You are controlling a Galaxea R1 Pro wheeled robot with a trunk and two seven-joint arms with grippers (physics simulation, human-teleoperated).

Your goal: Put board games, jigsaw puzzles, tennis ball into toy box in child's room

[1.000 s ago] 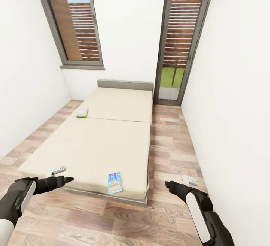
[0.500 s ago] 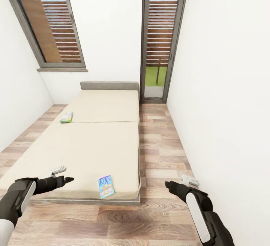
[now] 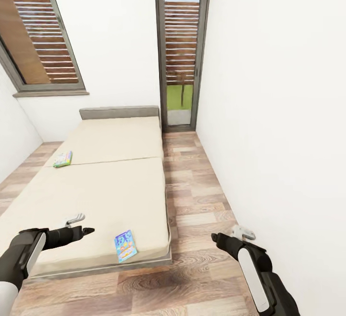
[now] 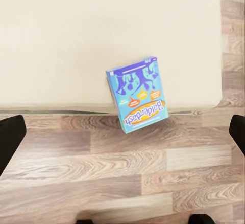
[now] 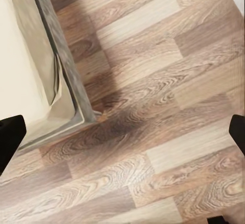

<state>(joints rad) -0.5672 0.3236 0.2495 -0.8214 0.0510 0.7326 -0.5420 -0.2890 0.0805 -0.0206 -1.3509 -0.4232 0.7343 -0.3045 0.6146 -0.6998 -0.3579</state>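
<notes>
Nearest, left pincer [image 3: 89, 231] and right pincer [image 3: 214, 237] held over the wooden floor [image 3: 202, 200], fingers spread, empty. Just ahead, blue board game [image 3: 125, 246] overhanging the bed [image 3: 96, 186] foot edge. Farther along the left side, second board game [image 3: 63, 158].

That's one bed [image 3: 110, 176] in shot with two board games on it, a blue one [image 3: 125, 246] at the foot edge and a green-yellow one [image 3: 63, 158] further up, plus two grippers, left [image 3: 85, 231] and right [image 3: 216, 237].
</notes>
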